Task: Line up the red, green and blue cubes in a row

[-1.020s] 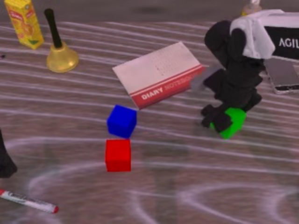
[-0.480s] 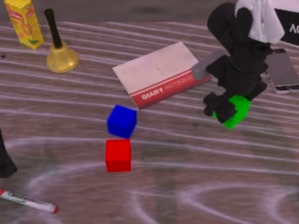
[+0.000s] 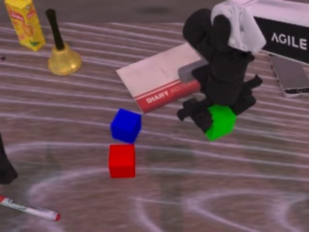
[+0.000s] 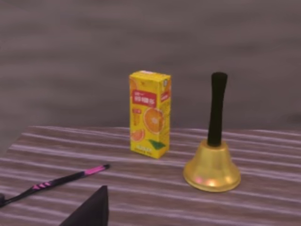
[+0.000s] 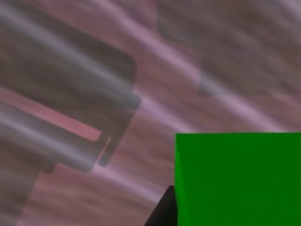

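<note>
Right black two-finger gripper (image 3: 208, 117) clamped on glossy bright green cube (image 3: 221, 122), beside red-and-white notebook (image 3: 159, 77) lettered "DIARY". "AGILE" legible on black arm casing (image 3: 275, 29). Left gripper's state: empty.

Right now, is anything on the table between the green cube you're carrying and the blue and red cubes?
Nothing visible: the right gripper holds the green cube, and bare tabletop lies between it and the blue cube and red cube. The notebook sits farther back.

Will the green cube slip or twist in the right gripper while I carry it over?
The green cube looks glossy, so it might slip a little under a light squeeze. Its flat faces should help the right gripper keep it from twisting. It looks rigid, so it probably won't deform.
</note>
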Available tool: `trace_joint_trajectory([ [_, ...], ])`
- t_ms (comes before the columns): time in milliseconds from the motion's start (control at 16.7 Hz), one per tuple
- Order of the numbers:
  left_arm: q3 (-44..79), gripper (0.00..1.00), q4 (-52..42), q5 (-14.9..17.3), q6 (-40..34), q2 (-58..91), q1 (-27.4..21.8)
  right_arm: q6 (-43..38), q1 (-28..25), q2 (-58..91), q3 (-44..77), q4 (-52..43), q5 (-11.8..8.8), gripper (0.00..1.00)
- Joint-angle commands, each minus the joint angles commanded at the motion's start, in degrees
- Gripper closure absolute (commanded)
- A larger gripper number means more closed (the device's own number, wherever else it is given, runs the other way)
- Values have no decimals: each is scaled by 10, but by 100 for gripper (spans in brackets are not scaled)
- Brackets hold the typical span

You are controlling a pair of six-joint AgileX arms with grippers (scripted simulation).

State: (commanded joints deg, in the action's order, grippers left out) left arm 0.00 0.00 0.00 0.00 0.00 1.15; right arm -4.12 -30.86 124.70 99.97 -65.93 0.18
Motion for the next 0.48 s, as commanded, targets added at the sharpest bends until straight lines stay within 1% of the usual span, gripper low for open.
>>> trace_joint_trajectory([
  [300, 0, 0, 0, 0, 0, 0, 0, -237, -70, 6, 19, -22, -1, 100],
  [480, 0, 0, 0, 0, 0, 0, 0, -345, -104, 2, 27, -28, -1, 100],
])
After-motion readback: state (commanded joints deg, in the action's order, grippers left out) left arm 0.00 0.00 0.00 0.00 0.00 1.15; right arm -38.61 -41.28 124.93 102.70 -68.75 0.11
